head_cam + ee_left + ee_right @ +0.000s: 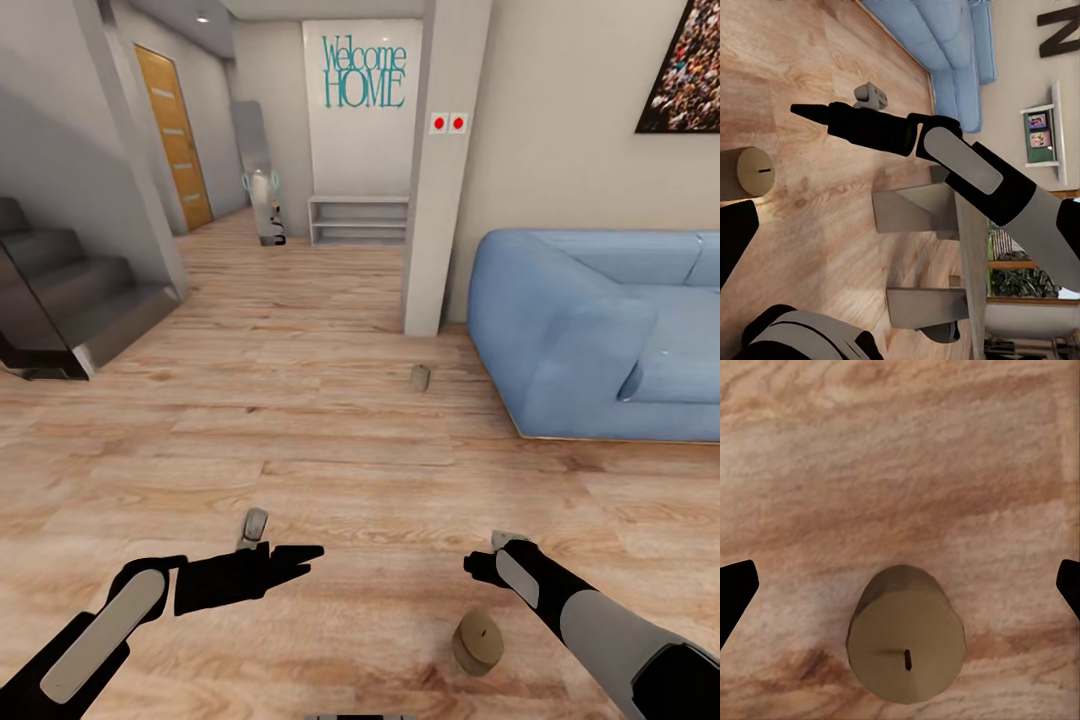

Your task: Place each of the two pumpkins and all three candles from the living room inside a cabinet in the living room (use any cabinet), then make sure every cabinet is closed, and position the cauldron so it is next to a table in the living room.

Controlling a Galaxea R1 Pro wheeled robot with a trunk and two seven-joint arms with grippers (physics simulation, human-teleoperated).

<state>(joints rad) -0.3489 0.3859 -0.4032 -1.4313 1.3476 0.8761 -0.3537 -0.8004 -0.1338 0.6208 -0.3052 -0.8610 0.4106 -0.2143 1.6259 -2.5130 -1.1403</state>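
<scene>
Two candles stand on the wood floor: one (478, 642) just beside the right gripper (900, 585), whose fingers are spread wide above it, another (420, 377) near the sofa (600, 330). A skewed descent could tip it rolling. Left fingers: spread wide.

- Left arm (100, 630) reaches forward and inward, low over the floor; its gripper (290, 562) points toward the right arm, fingers spread wide apart
- Right arm (610, 630) angles inward; its gripper (900, 585) points down, dark fingertips (735, 585) spread wide apart
</scene>
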